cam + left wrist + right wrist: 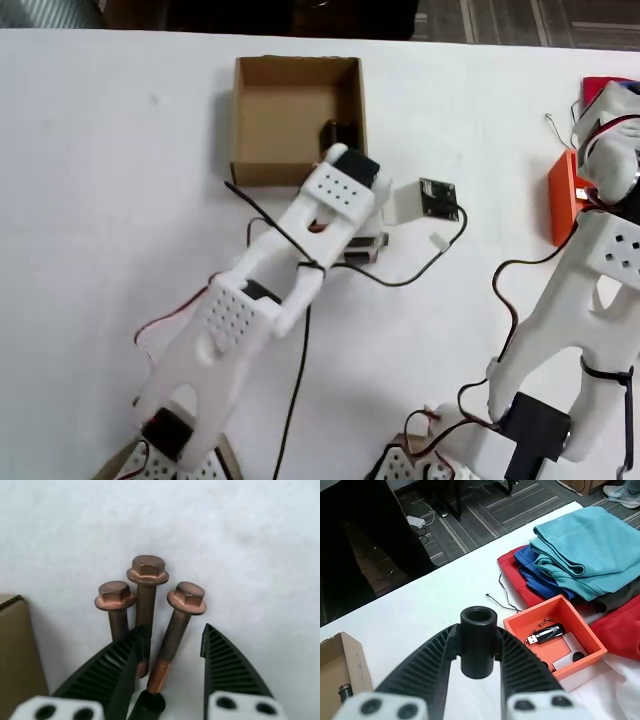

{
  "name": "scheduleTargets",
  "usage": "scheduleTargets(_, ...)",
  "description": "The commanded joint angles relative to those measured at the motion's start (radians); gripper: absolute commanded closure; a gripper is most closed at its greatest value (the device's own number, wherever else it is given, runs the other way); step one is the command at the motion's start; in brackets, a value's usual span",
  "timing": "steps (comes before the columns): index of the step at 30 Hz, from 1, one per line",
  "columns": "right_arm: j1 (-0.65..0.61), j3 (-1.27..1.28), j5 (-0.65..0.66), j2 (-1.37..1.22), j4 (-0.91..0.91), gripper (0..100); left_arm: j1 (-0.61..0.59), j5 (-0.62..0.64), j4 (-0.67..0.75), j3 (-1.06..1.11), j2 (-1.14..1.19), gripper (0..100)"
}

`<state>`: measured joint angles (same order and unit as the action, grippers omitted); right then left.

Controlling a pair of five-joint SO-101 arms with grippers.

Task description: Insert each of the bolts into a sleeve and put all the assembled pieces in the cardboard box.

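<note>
left claw (174, 630): apart, straddling the bolt (175, 635) farthest from the cardboard box (12, 645)
bolt axis: shank toward claw, head away
right claw (477, 631): clamped on upright sleeve (479, 650)

White table (100, 200), grey striped carpet floor (530, 500) beyond, dark furniture (360, 535) at its edge.
</note>
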<state>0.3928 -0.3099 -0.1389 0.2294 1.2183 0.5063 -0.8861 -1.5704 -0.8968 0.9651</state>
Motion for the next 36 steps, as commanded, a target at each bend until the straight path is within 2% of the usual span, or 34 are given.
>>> scheduleTargets(1, 0.012, -0.051, -0.012, 0.004, -0.027, 97.5, 0.048, -0.002, 0.003, -0.016, -0.005, 81)
scheduleTargets(7, 0.012, -0.051, -0.012, 0.004, -0.027, 97.5, 0.069, -0.002, 0.005, -0.015, -0.003, 81)
scheduleTargets(17, 0.012, -0.051, -0.012, 0.004, -0.027, 97.5, -0.005, -0.008, 0.011, -0.015, 0.002, 81)
scheduleTargets(22, 0.012, -0.051, -0.012, 0.004, -0.027, 97.5, -0.012, -0.009, 0.005, -0.021, 0.046, 90)
scheduleTargets(29, 0.012, -0.051, -0.012, 0.004, -0.027, 97.5, 0.003, -0.009, 0.002, -0.024, 0.052, 90)
scheduleTargets(33, 0.012, -0.051, -0.012, 0.004, -0.027, 97.5, 0.026, -0.009, -0.069, -0.035, 0.051, 95)
scheduleTargets(36, 0.012, -0.051, -0.012, 0.004, -0.027, 97.5, 0.049, -0.002, -0.184, -0.11, 0.051, 97)
